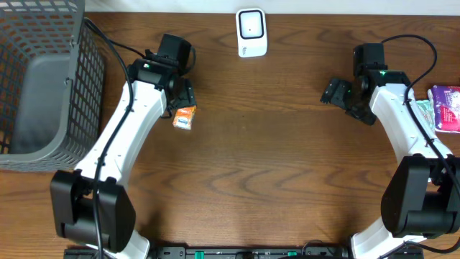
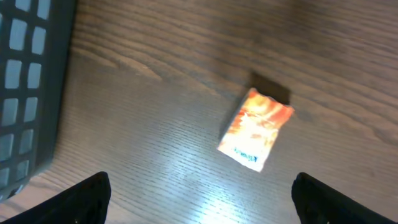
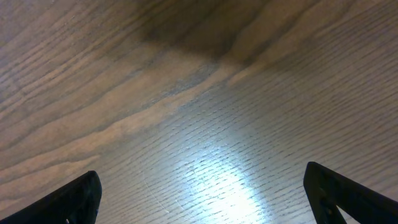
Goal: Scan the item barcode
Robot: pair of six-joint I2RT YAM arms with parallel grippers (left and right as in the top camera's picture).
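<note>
A small orange packet point(image 1: 185, 117) lies flat on the wooden table, just below my left gripper point(image 1: 185, 96). In the left wrist view the orange packet point(image 2: 255, 129) sits ahead of the gripper point(image 2: 200, 200), a little right of centre, and the jaws stand wide apart with only bare wood between them. A white scanner point(image 1: 251, 32) stands at the far edge of the table, in the middle. My right gripper point(image 1: 336, 93) hovers at the right over bare table. In its wrist view the right gripper point(image 3: 202, 198) is open and holds nothing.
A large grey mesh basket point(image 1: 43, 79) fills the far left corner; its wall point(image 2: 25, 93) shows at the left of the left wrist view. A purple packet point(image 1: 445, 108) and a green one point(image 1: 425, 109) lie at the right edge.
</note>
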